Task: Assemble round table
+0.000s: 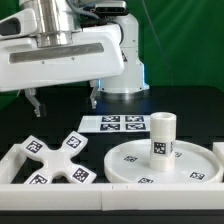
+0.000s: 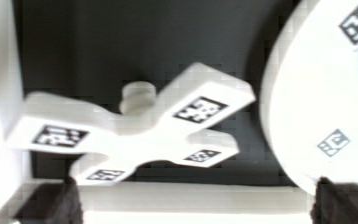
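Note:
The white cross-shaped foot (image 1: 55, 160) (image 2: 140, 130) lies tilted on the black table, towards the exterior view's left, with tags on its arms. To its right lies the large rimmed round disc (image 1: 130, 163) (image 2: 318, 90). The short cylindrical leg (image 1: 162, 135) stands upright at the disc's middle. My gripper (image 1: 64, 100) (image 2: 197, 205) hangs open above the foot's area, well clear of it. Its dark fingertips (image 2: 51, 205) stand wide apart with nothing between them. In the wrist view the leg is out of frame.
The marker board (image 1: 122, 123) lies flat behind the parts, near the arm's base. Long white border rails run along the front (image 1: 60, 192) (image 2: 194, 195) and the exterior view's left side (image 1: 12, 160) of the work area.

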Controlling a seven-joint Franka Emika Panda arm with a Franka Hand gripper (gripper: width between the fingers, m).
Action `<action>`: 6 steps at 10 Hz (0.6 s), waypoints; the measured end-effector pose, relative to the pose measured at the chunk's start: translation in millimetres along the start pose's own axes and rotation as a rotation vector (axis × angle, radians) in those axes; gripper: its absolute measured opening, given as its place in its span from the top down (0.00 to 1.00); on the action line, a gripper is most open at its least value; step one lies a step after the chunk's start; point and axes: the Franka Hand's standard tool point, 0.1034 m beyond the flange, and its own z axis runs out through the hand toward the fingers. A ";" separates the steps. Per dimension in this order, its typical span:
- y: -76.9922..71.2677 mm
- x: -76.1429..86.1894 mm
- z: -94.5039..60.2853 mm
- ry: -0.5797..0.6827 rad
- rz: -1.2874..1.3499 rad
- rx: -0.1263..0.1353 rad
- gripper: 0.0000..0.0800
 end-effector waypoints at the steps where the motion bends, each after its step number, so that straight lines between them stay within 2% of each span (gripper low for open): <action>1: -5.4 -1.1 1.0 -0.055 0.000 0.026 0.19; 3: -15.3 -3.5 1.2 -0.210 -0.005 0.078 0.19; 4: -4.6 14.2 -2.6 -0.292 -0.071 0.057 0.19; 5: 1.7 27.8 -3.2 -0.386 -0.134 0.013 0.19; 6: 3.6 46.7 4.5 -0.407 -0.200 -0.017 0.19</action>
